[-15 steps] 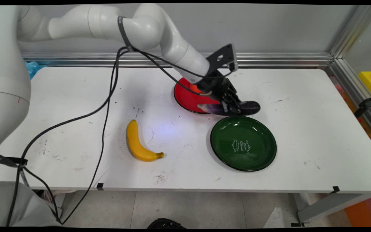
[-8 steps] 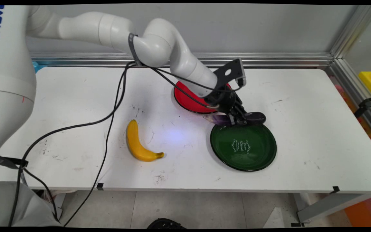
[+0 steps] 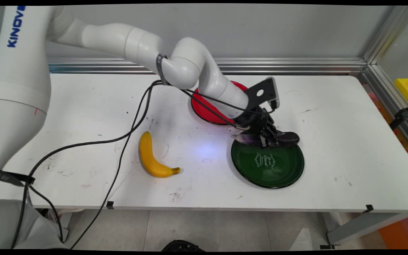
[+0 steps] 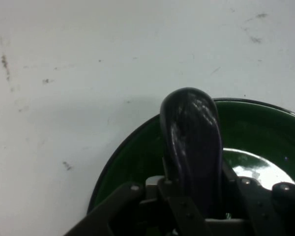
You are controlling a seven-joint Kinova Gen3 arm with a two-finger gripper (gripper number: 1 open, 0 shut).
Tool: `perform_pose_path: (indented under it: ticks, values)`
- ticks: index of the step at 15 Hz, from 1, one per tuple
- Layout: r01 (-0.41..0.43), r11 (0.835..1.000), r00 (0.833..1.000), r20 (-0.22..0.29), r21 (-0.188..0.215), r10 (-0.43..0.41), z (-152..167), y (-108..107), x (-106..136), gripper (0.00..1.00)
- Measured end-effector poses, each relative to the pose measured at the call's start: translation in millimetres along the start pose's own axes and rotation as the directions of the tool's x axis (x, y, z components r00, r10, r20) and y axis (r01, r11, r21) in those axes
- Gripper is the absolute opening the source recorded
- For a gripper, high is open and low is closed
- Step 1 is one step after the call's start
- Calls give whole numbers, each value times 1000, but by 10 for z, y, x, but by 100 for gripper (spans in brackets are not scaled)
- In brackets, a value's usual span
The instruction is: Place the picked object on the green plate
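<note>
1. Gripper [image 3: 268, 139], black and two-fingered on the white arm, is clenched around a dark purple glossy eggplant [image 3: 284, 136], held roughly level.
2. Eggplant sits in the air over the far rim of the round dark green plate [image 3: 267, 166], which has pale lettering at its centre; its rounded end points to the picture's right in the main view.
3. Seen from the hand view, the eggplant [image 4: 192, 142] juts out past the fingers, its tip reaching beyond the green plate's [image 4: 132, 162] edge over the white table [image 4: 64, 73].
4. Round red plate [image 3: 207, 109] lies just behind the green one, partly hidden by the arm.
5. Yellow banana [image 3: 151, 157] lies well apart to the left, on the table [image 3: 331, 106].
</note>
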Motion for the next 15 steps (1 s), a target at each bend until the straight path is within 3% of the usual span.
perform_pose_path:
  ticks: [7, 8, 15]
  values:
    - [-17, 1000, 1000, -4, 0, 17, 205, 26, -13, 0]
    - [-18, 1000, 1000, -4, 1, 18, 226, 27, -14, 100]
    - [-13, 1000, 1000, -13, 13, 13, 283, 12, -6, 100]
